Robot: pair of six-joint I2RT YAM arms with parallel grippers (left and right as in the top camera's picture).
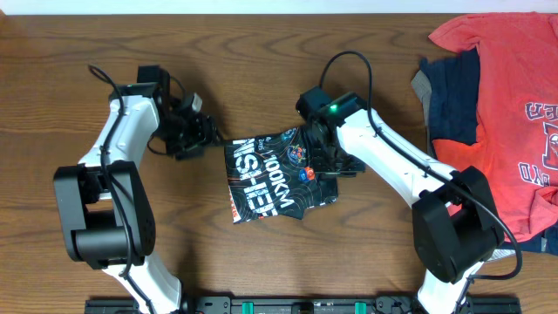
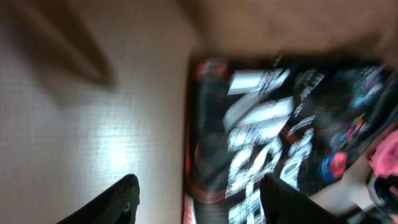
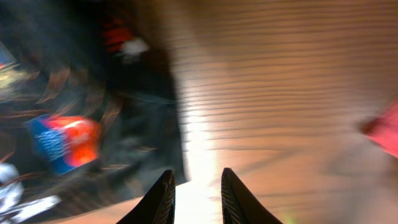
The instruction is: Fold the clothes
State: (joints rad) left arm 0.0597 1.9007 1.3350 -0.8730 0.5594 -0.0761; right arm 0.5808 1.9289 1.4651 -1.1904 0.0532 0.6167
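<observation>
The black T-shirt [image 1: 277,174] lies as a small, rumpled packet at the middle of the desk [image 1: 70,35], lettering up; the red T-shirt [image 1: 510,96] and navy garment [image 1: 449,92] sit at the upper right of the frame, well apart from it. The left fingers [image 2: 115,202] stand wide at the packet's upper left edge, holding nothing; the right fingers [image 3: 160,200] are only narrowly parted at the cloth's right edge, bare desk showing in the gap. The fold looks nearly done, so I judge the step in hand is tidying; to do it well, pinch only the loose right-hand layers, draw them flat, and steady the left side so the packet neither slides nor unrolls; blur hides finer creases.
</observation>
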